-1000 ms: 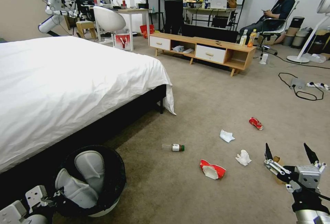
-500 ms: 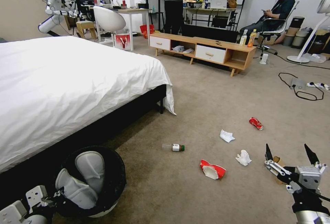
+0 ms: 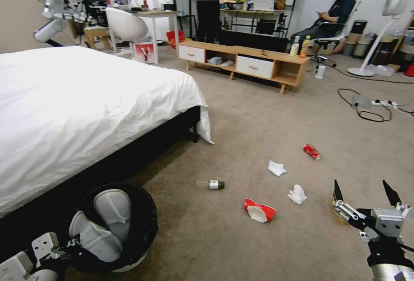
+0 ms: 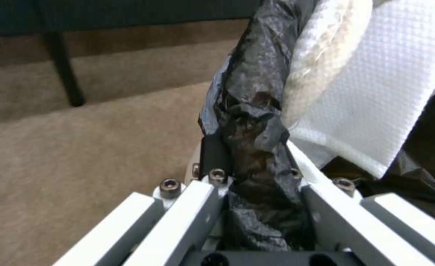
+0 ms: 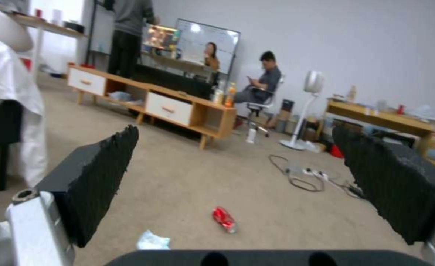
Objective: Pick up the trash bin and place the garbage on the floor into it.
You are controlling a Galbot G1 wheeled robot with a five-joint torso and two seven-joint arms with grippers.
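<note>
A: What could go wrong from here?

B: The left end effector (image 4: 257, 177) is clamped on just 1 spot of the trash bin's (image 3: 142, 233) rim, pinching the black bag folded over it. I'd judge the bag could slide on the plastic, or the bin could tip and swing from that single hold.

A: And the right end effector (image 3: 366, 194)?

B: It hangs spread wide, holding nothing, low at the robot's right. A brown crumpled piece (image 3: 335, 206) lies partly hidden behind its fingers, so a blind reach could nudge it away.

A: How does the garbage look?

B: Scattered on the floor (image 3: 258, 112): a green-capped bottle (image 3: 210, 184) on its side, a flattened red-and-white cup (image 3: 258, 211), 2 crumpled tissues (image 3: 276, 168), and a crushed red can (image 5: 224, 219) farthest out. The tissues are light and soft; they may slip from the pads.

A: And the bin?

B: At the robot's lower left, beside the bed (image 3: 86, 99), with white material inside.
</note>
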